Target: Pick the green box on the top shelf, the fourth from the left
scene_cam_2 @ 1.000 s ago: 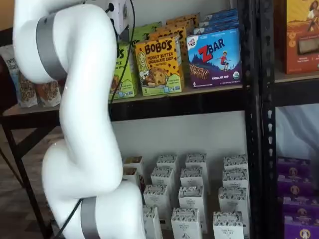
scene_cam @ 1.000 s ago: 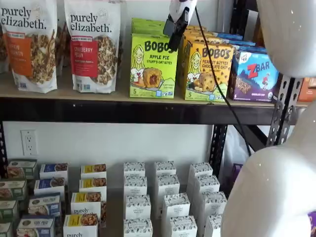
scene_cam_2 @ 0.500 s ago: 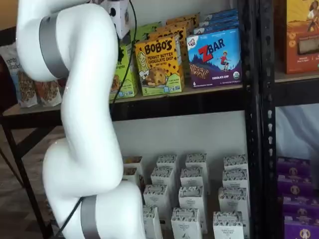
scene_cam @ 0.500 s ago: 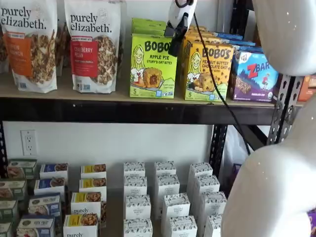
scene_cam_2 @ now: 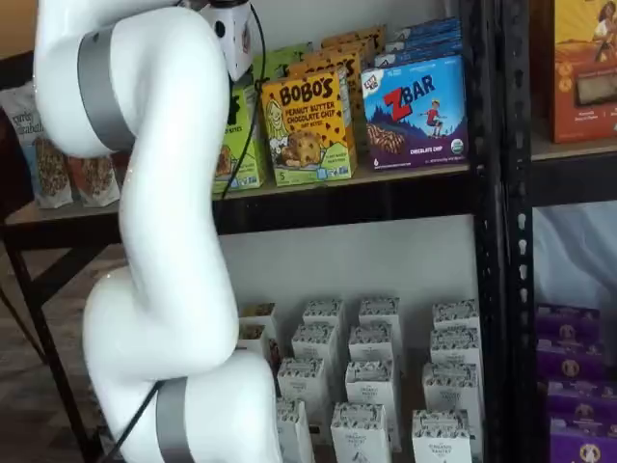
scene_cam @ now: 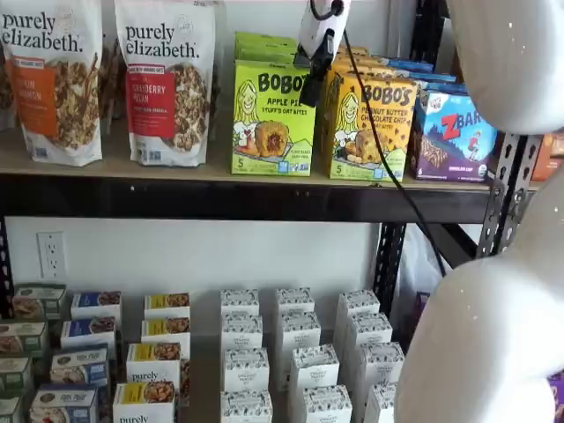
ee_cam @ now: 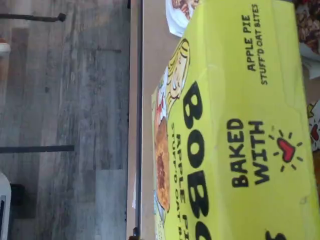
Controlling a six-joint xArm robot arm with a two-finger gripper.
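The green box (scene_cam: 274, 117) stands upright at the front of the top shelf (scene_cam: 220, 197), between a granola pouch (scene_cam: 165, 81) and a yellow-orange Bobo's box (scene_cam: 368, 125). The gripper (scene_cam: 315, 81) hangs just before its upper right corner; whether its fingers are parted cannot be told.

White wall (scene_cam: 194, 256) with an outlet (scene_cam: 51, 254); grey, seemingly wooden plank floor (ee_cam: 65, 100)

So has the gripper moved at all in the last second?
Yes, slightly. In a shelf view the gripper has shifted a little further over the green box, away from the yellow-orange Bobo's box.
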